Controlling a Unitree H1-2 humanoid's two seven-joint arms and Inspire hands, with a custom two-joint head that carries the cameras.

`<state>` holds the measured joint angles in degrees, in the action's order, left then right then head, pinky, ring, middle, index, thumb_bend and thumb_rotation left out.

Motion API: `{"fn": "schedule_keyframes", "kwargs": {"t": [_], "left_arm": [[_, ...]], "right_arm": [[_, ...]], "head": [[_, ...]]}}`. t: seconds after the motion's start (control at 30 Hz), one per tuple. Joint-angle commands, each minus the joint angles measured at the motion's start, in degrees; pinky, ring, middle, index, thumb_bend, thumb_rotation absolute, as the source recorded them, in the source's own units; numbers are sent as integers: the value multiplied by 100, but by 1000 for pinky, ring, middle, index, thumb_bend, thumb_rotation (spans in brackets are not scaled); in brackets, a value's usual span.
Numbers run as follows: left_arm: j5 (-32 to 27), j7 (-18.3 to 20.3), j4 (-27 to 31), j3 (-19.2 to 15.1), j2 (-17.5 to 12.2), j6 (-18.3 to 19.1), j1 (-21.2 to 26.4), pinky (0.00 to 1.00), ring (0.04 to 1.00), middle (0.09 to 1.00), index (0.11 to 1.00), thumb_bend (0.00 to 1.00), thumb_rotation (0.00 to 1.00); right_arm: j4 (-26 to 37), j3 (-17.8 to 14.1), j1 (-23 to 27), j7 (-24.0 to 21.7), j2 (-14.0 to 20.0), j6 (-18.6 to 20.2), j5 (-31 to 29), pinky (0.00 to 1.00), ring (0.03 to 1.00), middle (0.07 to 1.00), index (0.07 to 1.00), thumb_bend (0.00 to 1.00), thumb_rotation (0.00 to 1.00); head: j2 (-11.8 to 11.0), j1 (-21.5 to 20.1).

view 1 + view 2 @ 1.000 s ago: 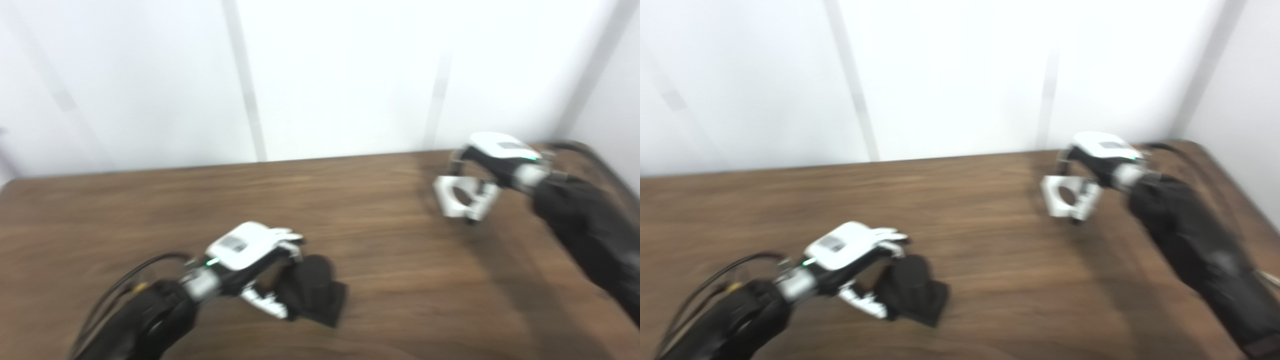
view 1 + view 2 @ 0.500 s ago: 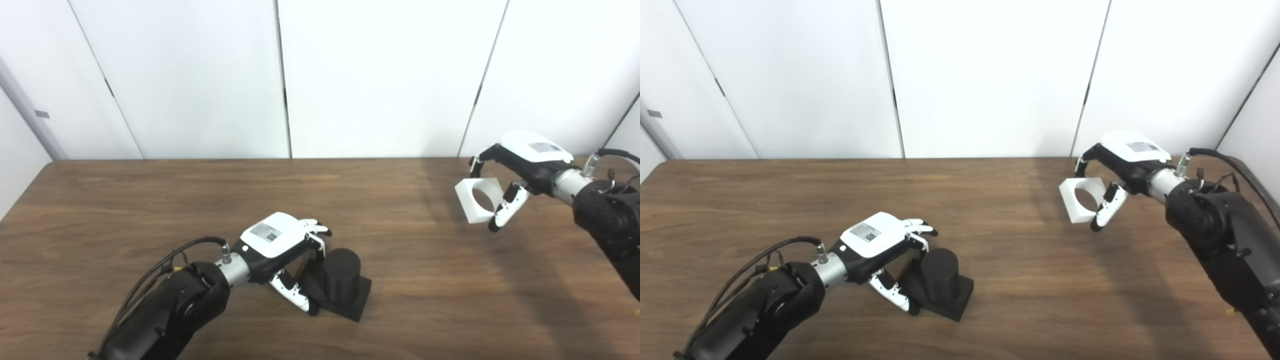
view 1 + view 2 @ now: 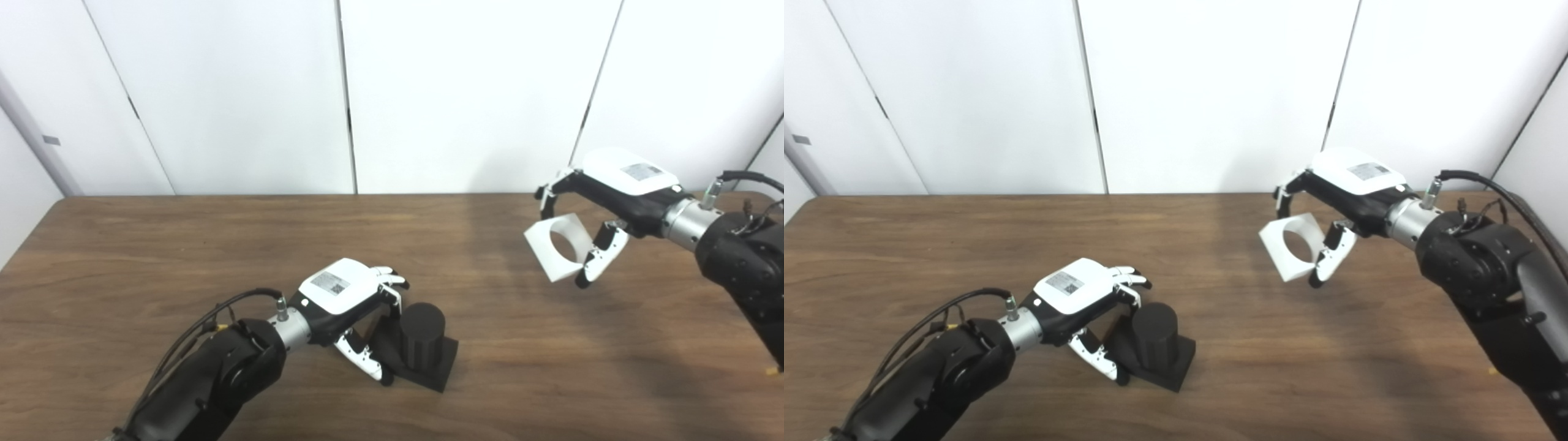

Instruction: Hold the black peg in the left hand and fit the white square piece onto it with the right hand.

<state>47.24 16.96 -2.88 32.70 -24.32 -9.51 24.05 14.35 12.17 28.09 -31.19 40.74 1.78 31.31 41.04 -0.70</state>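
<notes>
The black peg [image 3: 421, 343], a round post on a square black base, stands on the brown table [image 3: 153, 257] near the front middle. My left hand [image 3: 352, 306] is closed around its left side, fingers by the top of the post and thumb below. The white square piece [image 3: 560, 246], with a round hole through it, is held tilted in the air at the right by my right hand [image 3: 612, 196], fingers on its top edge and thumb on its lower right. The piece is well to the right of the peg and higher.
White wall panels [image 3: 465, 92] stand behind the table's far edge. A black cable [image 3: 1488, 184] runs along my right forearm. Bare wood lies between the two hands.
The camera steadied after a blurred shift. My right hand has carried the white piece left and slightly up, and tilted it more. My left hand and the peg have barely moved.
</notes>
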Motion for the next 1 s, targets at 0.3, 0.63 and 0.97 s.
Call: {"fn": "schedule_keyframes", "kwargs": {"t": [0.3, 0.63, 0.97], "left_arm": [[439, 389, -249, 295, 12, 142, -190, 781, 909, 886, 491, 520, 81], [453, 384, -213, 308, 21, 146, -175, 778, 909, 889, 491, 520, 81], [422, 457, -157, 305, 39, 190, -172, 777, 908, 887, 491, 520, 81]], "right_arm": [[825, 21, 327, -441, -229, 20, -300, 714, 814, 763, 478, 521, 132], [1195, 249, 479, -873, -626, 132, -183, 739, 821, 768, 478, 521, 133], [1263, 513, 631, -1131, -1064, 221, -46, 736, 829, 778, 478, 519, 138]], "head": [[54, -30], [69, -12], [79, 7]]}}
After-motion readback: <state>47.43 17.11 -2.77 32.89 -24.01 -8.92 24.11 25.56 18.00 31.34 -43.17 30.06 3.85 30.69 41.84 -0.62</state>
